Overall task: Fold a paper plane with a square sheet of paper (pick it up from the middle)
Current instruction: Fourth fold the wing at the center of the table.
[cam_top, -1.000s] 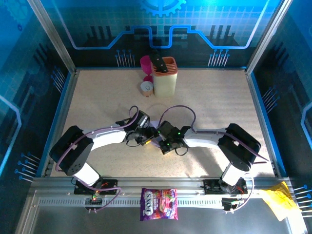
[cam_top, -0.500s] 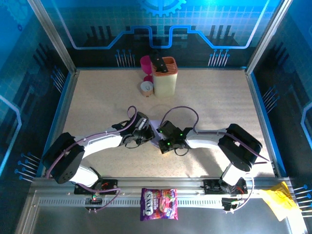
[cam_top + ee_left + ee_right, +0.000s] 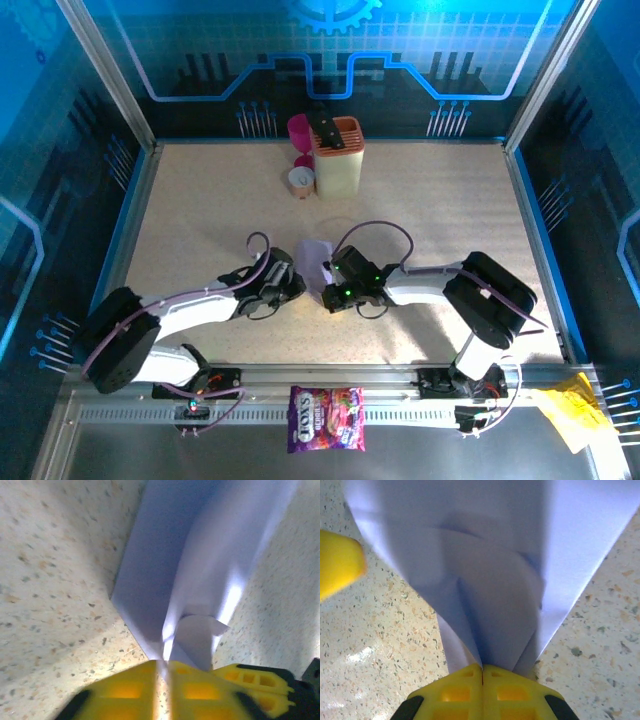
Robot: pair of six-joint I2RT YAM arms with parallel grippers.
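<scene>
We are looking down at the speckled table (image 3: pixel 200 200), which is taking up the middle of the overhead view. Both arms are reaching in from the bottom edge and meeting just below the centre. The sheet of paper (image 3: pixel 316 256), pale lilac and partly folded, is lying at the centre of the frame, just above the two grippers.

The right gripper (image 3: pixel 334 294) is sitting at the sheet's lower right edge. In its wrist view its yellow fingers (image 3: pixel 515 692) are pressing together at the bottom centre and pinching the sheet. The paper is fanning up from their seam across the upper frame.

The left gripper (image 3: pixel 288 284) is sitting just left of the sheet's lower corner. In the left wrist view its fingers (image 3: pixel 130 692) are standing close together at the bottom, with a thin bright slit between them. The paper's lower tip is reaching down to that slit, and we are not able to tell whether they are gripping it.

At the upper centre of the overhead view a cream holder (image 3: pixel 338 165) with an orange rim is standing upright, and a black object (image 3: pixel 325 128) is sticking out of its top. A sweets bag (image 3: pixel 327 418) is lying flat on the metal rail (image 3: pixel 120 400) at the bottom centre. A yellow crumpled paper (image 3: pixel 575 405) is lying in the lower right corner. A pink cup (image 3: pixel 298 127) is standing just beside the holder's upper left, and a small round tub (image 3: pixel 300 180) is sitting below the cup. We are unable to make out what either is holding.
</scene>
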